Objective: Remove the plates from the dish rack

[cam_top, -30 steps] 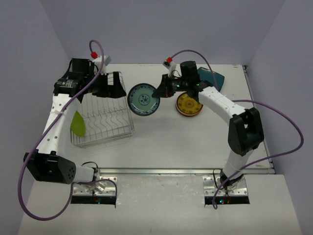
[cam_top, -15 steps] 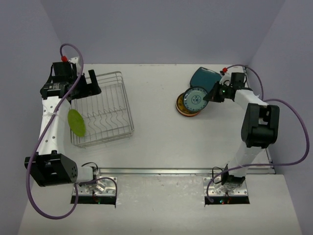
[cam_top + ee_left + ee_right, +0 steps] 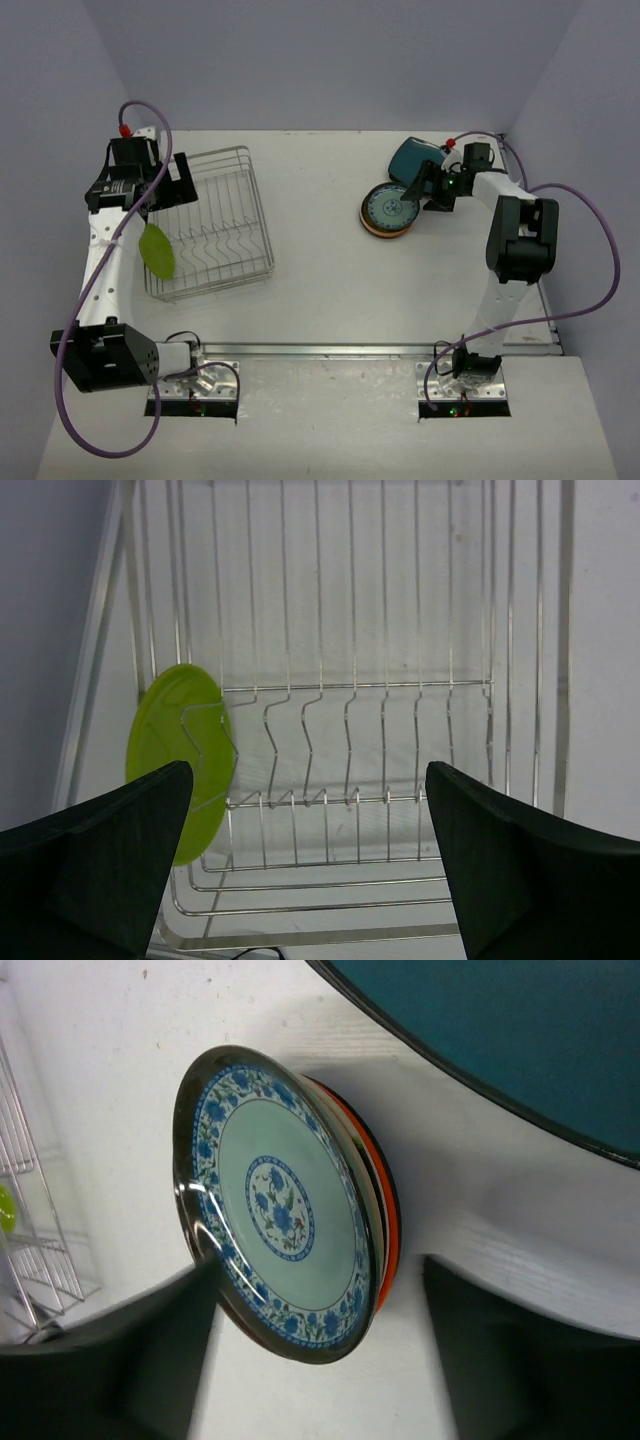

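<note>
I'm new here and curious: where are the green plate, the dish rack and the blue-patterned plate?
green plate [image 3: 175, 730]: left wrist view, middle of its face.
dish rack [image 3: 215, 232]: top external view, bare wire floor.
blue-patterned plate [image 3: 280, 1205]: right wrist view, its centre.

My rack [image 3: 350, 690] is silver wire with wavy dividers. The lime plate [image 3: 165, 760] is plain yellow-green. The flowered plate [image 3: 280, 1205] is pale green with a blue flower spray in the middle, a blue floral border and a dark rim. The orange plate [image 3: 388, 1240] shows only its orange edge. The teal plate [image 3: 520, 1030] is plain. The surface [image 3: 330, 270] is white. My left hand [image 3: 308, 780] and right hand [image 3: 318, 1270] have black fingers.
</note>
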